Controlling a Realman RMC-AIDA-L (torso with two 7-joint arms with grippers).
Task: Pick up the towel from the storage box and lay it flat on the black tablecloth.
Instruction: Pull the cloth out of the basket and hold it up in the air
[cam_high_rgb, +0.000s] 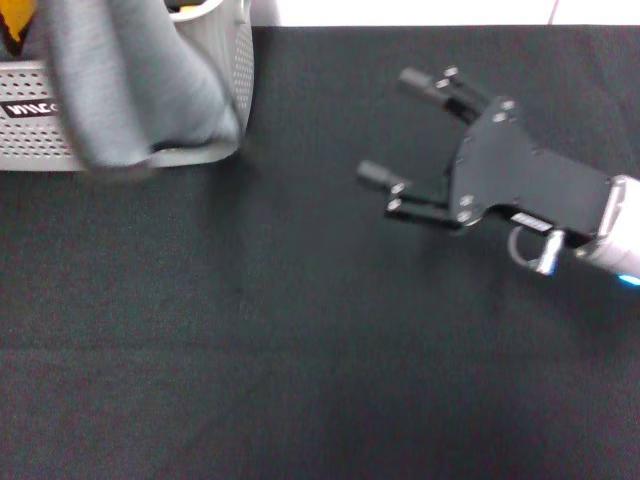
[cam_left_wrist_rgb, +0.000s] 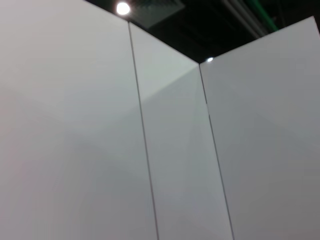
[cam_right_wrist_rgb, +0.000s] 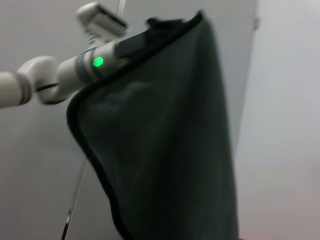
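A dark grey cloth (cam_high_rgb: 130, 80) with dark edging hangs in front of the light grey storage box (cam_high_rgb: 30, 145) at the far left. In the right wrist view the cloth (cam_right_wrist_rgb: 170, 150) hangs from my left gripper (cam_right_wrist_rgb: 142, 40), which is shut on its top edge. A sliver of the yellow-orange towel (cam_high_rgb: 14, 30) shows at the top left corner by the box. My right gripper (cam_high_rgb: 385, 125) is open and empty, low over the black tablecloth (cam_high_rgb: 300, 350) at the right. The left wrist view shows only walls and ceiling.
The black tablecloth covers nearly the whole table. A white strip (cam_high_rgb: 450, 10) runs along its far edge. White wall panels (cam_left_wrist_rgb: 75, 125) stand around the workspace.
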